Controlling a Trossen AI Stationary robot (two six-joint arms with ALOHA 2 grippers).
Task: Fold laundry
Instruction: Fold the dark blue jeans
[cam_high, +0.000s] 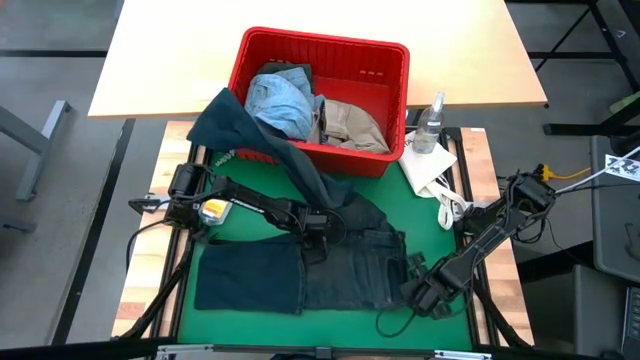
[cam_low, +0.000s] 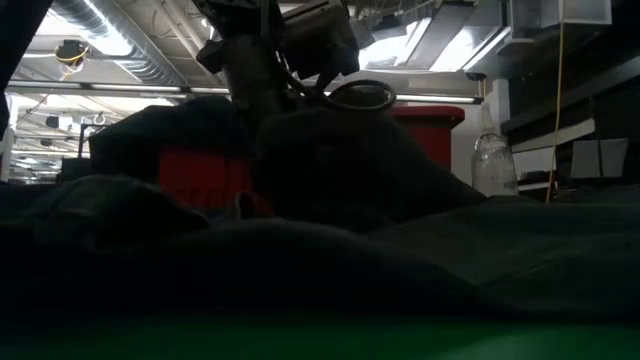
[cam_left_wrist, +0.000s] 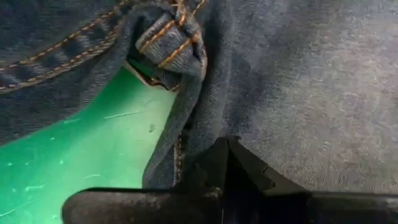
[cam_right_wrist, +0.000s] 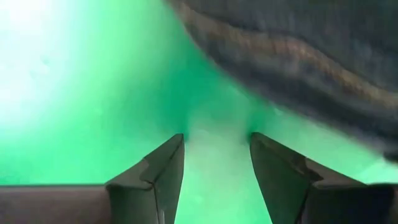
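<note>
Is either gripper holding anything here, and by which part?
The left gripper is shut on the dark navy jeans, pinching a fold of denim near a stitched seam. The right gripper is open over the green mat, holding nothing.

red basket (cam_high: 385, 75), clear spray bottle (cam_high: 432, 122) — white cloth (cam_high: 432, 172), green mat (cam_high: 420, 212)

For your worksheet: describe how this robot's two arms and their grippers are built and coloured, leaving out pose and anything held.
Both arms are dark, nearly black, jointed links with black cables looping beside them. Each gripper has two dark wedge-shaped fingers: the right gripper shows tapering fingers with matte, angular faces; the left gripper looks equally dark.
</note>
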